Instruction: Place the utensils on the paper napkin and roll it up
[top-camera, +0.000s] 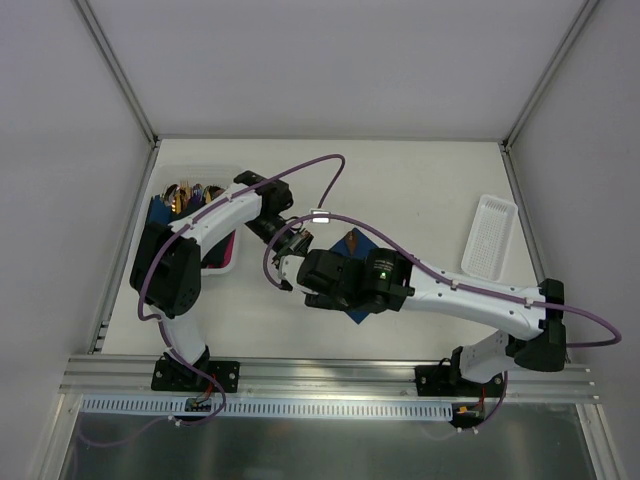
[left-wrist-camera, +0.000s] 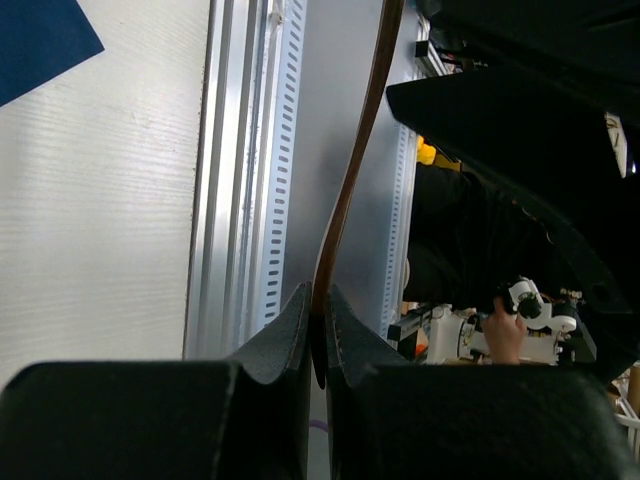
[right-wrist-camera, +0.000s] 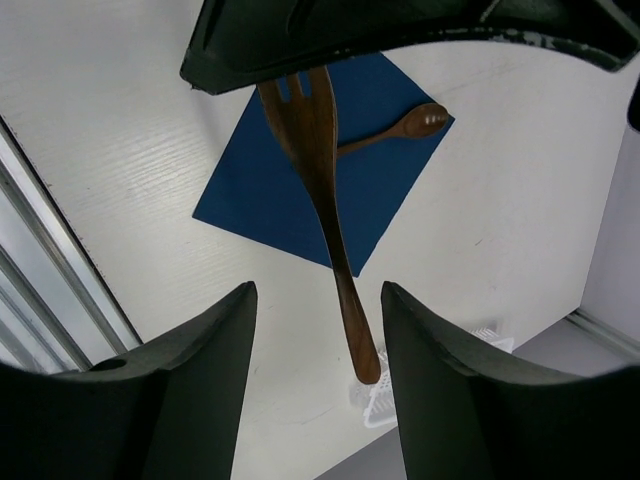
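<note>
Fork (left-wrist-camera: 350, 190) in left hand (left-wrist-camera: 318, 305)

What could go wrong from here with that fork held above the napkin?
1. The left fingers pinch the fork only across its thin edge, so it may swivel or slip.
2. The right fingers stand open on either side of the handle, not touching it. If the fork is released too early, it would probably drop, perhaps onto the spoon or off the paper napkin.

The spoon (right-wrist-camera: 405, 126) lies on the paper napkin (right-wrist-camera: 255, 200), the fork (right-wrist-camera: 318, 160) above it, bin (top-camera: 205, 168) left, tray (top-camera: 490, 235) right.
</note>
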